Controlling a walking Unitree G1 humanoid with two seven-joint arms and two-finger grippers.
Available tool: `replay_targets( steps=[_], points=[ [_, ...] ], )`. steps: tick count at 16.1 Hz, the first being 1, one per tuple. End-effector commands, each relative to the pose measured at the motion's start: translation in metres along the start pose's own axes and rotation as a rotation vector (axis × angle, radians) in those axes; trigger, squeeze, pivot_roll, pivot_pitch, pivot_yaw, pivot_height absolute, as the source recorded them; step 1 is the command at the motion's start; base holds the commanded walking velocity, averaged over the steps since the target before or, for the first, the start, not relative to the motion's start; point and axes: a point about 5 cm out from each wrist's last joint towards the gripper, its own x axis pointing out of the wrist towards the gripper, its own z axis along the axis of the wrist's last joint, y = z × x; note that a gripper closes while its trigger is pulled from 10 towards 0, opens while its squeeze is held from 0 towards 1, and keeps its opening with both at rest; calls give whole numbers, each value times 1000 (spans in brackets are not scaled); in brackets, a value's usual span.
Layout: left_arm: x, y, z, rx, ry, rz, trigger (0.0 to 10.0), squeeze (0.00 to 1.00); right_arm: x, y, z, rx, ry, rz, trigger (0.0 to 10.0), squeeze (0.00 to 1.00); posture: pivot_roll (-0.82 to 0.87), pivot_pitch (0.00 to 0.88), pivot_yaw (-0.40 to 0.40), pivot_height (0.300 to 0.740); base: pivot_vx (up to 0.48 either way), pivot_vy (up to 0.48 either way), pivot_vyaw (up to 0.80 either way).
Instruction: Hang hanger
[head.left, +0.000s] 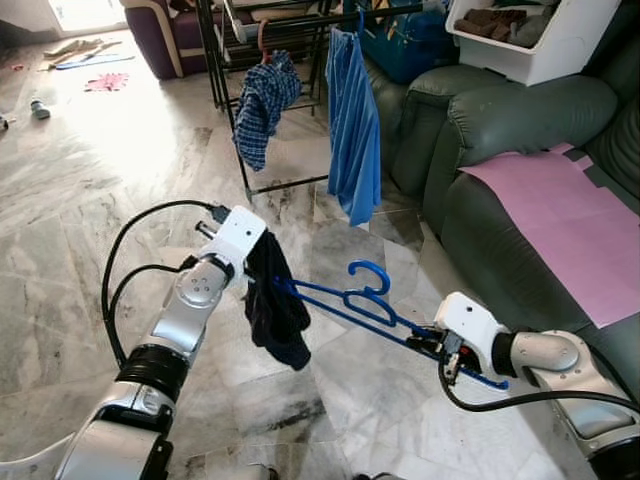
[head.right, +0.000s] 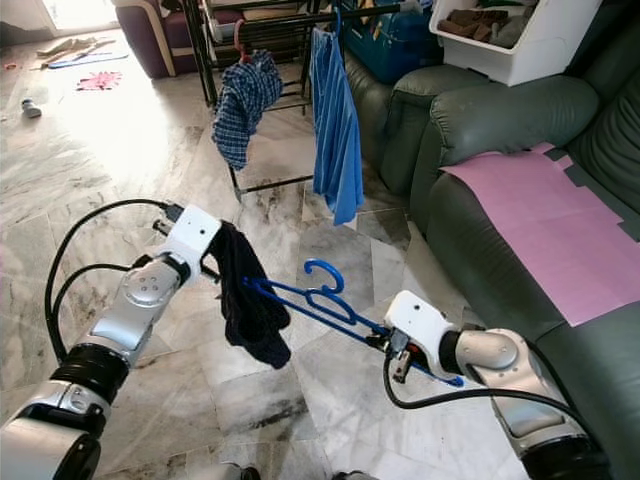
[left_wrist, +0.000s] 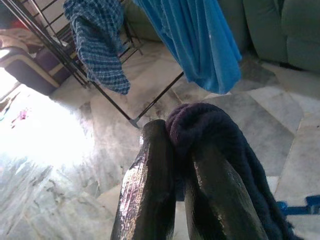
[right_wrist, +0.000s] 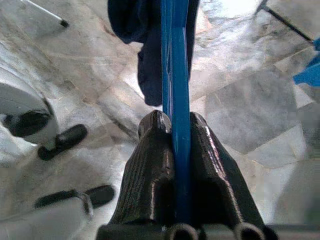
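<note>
Marble floor tiles run through a bright living room, with a dark green sofa along the robot's right, a pink sheet spread on its seat and a white bin of clothes perched on its arm. Ahead stands a black drying rack, already carrying a checked shirt and a long blue garment. The blue hanger is well short of that rack, held low over the floor between the two arms. The right gripper has its fingers closed tight on one end of the hanger's bar, as the right wrist view shows plainly. The left gripper has its fingers pinched together on a fold of the dark garment, which droops from the hanger's other end. The hook points up and is free, touching nothing. As I judge it, the dressing of the hanger is still under way: the cloth seems to sit on one shoulder only, bunched rather than spread. What is left after that is the main part: lifting the hanger, carrying it to the rack and setting the hook over a rail, probably beside the blue garment, then letting go.
</note>
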Motion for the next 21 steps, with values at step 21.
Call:
replay_targets(
  steps=[21],
  points=[
    [-7,15,36,-135,-105,8,10000,0,18,2,-36,156,114,-90,10000,0,3,80,0,740,0,0,0]
  ],
)
